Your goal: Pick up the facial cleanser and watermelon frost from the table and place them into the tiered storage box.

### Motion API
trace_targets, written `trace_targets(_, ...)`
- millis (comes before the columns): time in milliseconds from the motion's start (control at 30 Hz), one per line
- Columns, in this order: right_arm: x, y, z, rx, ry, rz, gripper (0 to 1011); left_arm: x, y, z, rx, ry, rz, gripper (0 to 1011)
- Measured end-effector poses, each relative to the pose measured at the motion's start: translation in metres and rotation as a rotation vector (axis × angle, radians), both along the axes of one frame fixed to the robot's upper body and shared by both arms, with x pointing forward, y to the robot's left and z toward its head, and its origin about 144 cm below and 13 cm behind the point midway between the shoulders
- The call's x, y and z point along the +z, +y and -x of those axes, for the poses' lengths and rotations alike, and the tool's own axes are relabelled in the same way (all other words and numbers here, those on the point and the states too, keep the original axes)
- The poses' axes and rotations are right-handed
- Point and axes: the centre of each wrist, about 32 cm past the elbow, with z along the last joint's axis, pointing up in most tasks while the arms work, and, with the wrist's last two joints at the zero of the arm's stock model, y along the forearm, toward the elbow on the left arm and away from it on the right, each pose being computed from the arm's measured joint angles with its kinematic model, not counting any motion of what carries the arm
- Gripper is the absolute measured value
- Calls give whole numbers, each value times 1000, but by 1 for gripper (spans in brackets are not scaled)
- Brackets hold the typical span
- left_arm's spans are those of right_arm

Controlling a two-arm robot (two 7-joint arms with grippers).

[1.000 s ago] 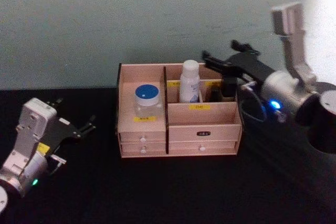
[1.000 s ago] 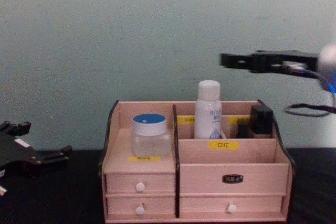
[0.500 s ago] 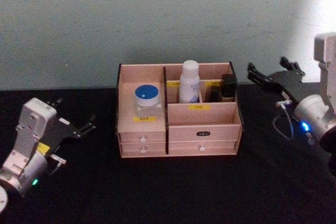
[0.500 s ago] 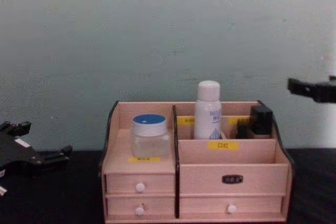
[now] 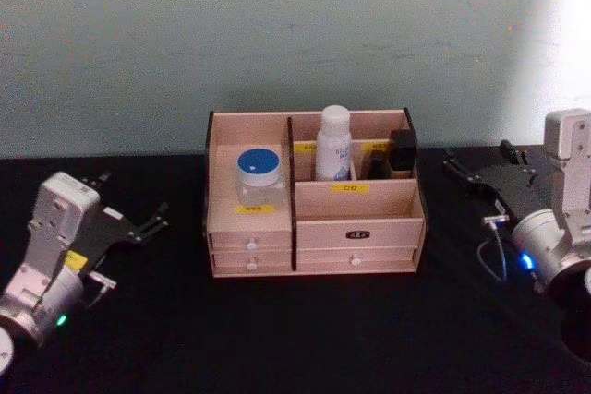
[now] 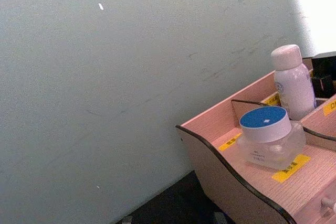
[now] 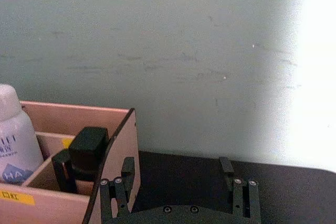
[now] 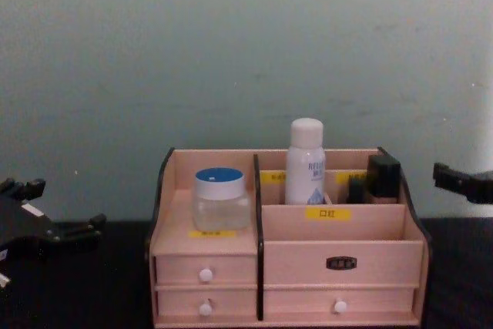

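Both items now stand in the wooden organiser [image 5: 314,228], the bottle [image 5: 333,143] left of the right gripper [image 5: 483,173], which has drawn back empty and open, the jar [image 5: 259,175] right of the open, idle left gripper [image 5: 138,226]; task looks done.

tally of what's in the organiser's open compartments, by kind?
Contents of the tiered storage box:
White bottle, the facial cleanser: 1
Blue-lidded jar, the watermelon frost: 1
Black items in the back right compartment: 2, kind unclear
Total: 4
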Motion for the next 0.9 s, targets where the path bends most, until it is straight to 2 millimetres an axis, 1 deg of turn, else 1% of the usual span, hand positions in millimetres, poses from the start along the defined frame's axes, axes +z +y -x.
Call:
trace_targets(133,-7,2,0,-2,15,4,1002,0,0,0,0,0,0,1001)
trace_targets(267,-9,3,-2,-1,22,7,1002,0,0,0,0,0,0,1001)
trace_targets(900,-9,3,-2,2,25,10,1002,0,0,0,0,0,0,1001)
